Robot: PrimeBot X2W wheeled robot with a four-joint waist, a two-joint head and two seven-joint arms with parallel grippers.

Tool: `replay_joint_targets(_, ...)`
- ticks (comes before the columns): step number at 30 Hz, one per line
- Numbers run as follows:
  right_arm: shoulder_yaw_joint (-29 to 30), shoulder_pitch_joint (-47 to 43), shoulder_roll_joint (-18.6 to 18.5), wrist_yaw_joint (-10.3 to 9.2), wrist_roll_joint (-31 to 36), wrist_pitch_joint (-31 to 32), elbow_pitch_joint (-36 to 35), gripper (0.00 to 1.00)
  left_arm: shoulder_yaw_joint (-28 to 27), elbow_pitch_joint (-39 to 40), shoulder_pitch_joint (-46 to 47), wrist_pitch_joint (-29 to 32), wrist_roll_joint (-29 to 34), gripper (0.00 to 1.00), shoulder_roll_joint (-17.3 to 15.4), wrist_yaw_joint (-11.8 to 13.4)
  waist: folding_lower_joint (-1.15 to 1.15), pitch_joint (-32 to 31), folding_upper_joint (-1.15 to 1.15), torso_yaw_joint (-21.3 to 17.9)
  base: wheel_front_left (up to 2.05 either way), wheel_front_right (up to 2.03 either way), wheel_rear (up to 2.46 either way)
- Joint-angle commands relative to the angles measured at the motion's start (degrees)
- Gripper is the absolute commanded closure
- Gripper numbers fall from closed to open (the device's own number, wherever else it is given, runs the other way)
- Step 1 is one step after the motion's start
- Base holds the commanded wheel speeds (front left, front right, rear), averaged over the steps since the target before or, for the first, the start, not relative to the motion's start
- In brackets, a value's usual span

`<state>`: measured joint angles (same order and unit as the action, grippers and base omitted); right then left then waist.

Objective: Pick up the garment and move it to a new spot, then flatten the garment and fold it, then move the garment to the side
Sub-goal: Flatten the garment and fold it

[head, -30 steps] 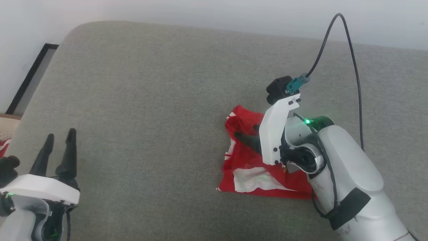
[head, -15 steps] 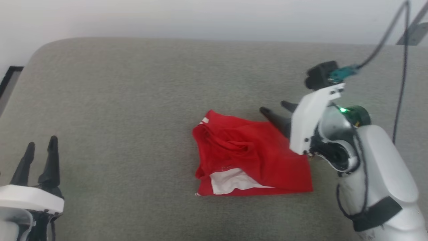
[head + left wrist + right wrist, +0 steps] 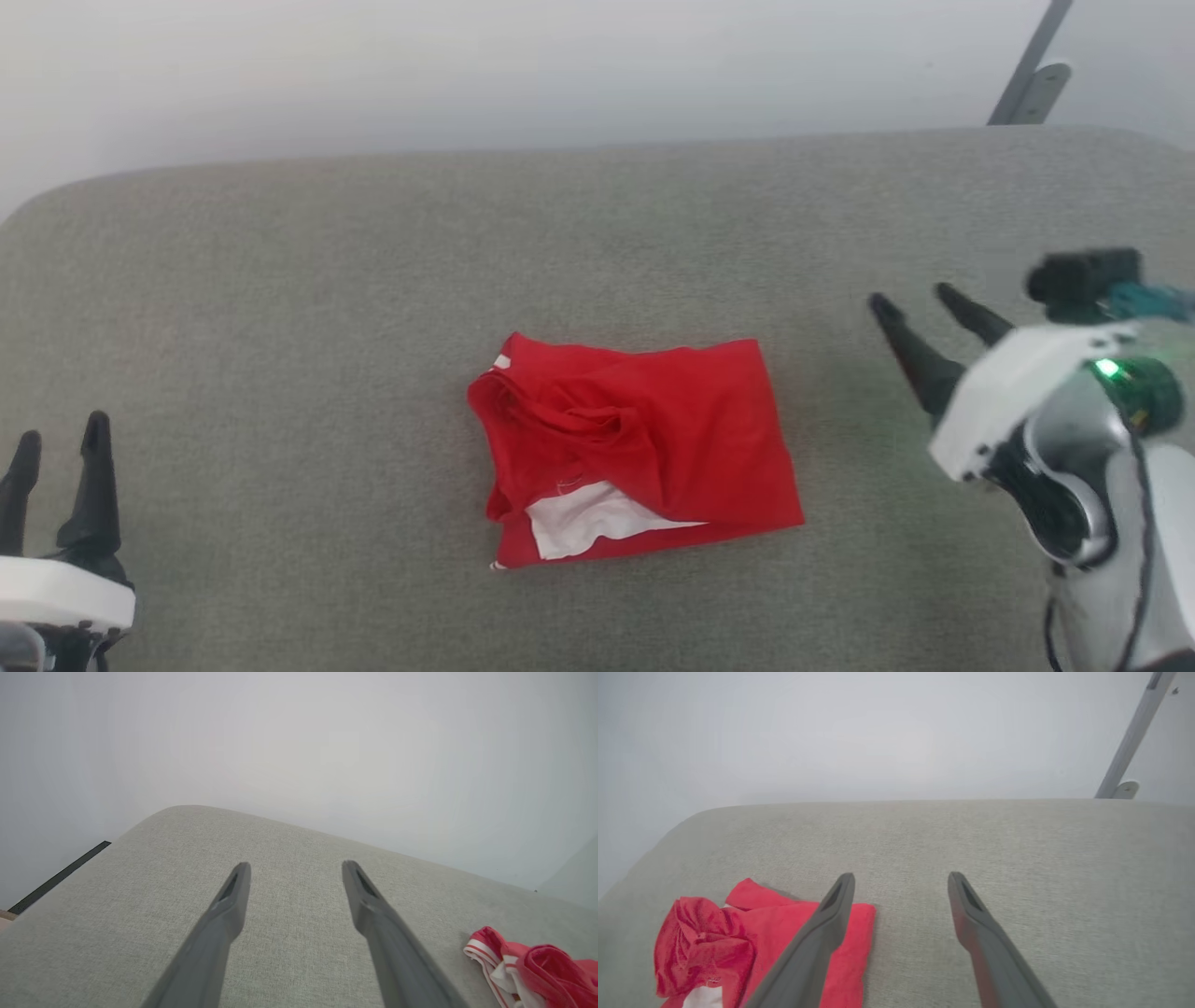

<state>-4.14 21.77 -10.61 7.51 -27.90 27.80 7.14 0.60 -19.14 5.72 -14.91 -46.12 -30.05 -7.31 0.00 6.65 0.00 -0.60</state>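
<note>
The garment (image 3: 644, 448), red with a white patch showing at its lower edge, lies in a rumpled, roughly folded heap in the middle of the grey cushioned surface (image 3: 280, 327). In the right wrist view the garment (image 3: 738, 942) sits at lower left, partly behind one finger. The left wrist view catches the garment (image 3: 537, 966) at lower right, its striped trim visible. My right gripper (image 3: 910, 301) hangs open to the right of the cloth, apart from it and holding nothing. At the lower left my left gripper (image 3: 58, 439) is open and empty, far from the cloth.
A pale wall runs behind the cushion's far edge. A grey slanted bar with a foot (image 3: 1027, 84) stands at the back right. The cushion's rounded left corner (image 3: 163, 816) borders a dark strip (image 3: 56, 877) on the floor.
The right gripper has let go of the garment and drawn back to the right, clear of it. The camera has turned, so the cloth now sits mid-picture.
</note>
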Motion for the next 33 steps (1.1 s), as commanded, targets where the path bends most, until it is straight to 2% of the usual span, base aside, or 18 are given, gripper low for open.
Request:
replay_joint_targets(1,0.4,-1.5,-0.8,-0.05,0.8,-2.3,-0.6,0.00,-0.6,0.2,-0.9,-0.3,0.5,0.00,0.1,-0.2,0.00,-0.7,0.00,-0.7,0.00,0.00,0.00)
replay_joint_targets(5,1.5,-4.6,-1.9,-0.05,1.8,-8.5,-0.8,0.00,-1.3,0.5,-2.1,-0.3,1.7,0.00,0.2,-0.2,0.00,-1.7,0.00,-1.5,0.00,0.00,0.00)
replay_joint_targets(6,1.1,-5.9,-3.0,-0.05,2.8,-11.7,-0.9,0.00,-1.5,0.6,-2.8,-0.3,2.2,0.00,0.4,-0.2,0.00,-2.2,0.00,-1.7,0.00,0.00,0.00)
replay_joint_targets(16,1.4,-10.8,-5.9,-0.05,4.5,-25.0,3.0,0.00,-2.9,0.9,-6.1,-0.3,3.3,0.00,1.0,-0.2,0.00,-4.9,0.00,-2.2,0.00,0.00,0.00)
replay_joint_targets(24,2.7,-13.8,-7.0,-0.05,4.4,-30.8,6.2,0.00,-4.1,1.0,-8.4,-0.3,3.9,0.00,1.6,-0.2,0.00,-6.1,0.00,-2.1,0.00,0.00,0.00)
replay_joint_targets(33,3.6,-15.1,-6.6,-0.05,5.1,-32.1,5.8,0.00,-4.8,2.0,-9.5,-0.3,3.8,0.00,1.6,-0.2,0.00,-6.0,0.00,-2.1,0.00,0.00,0.00)
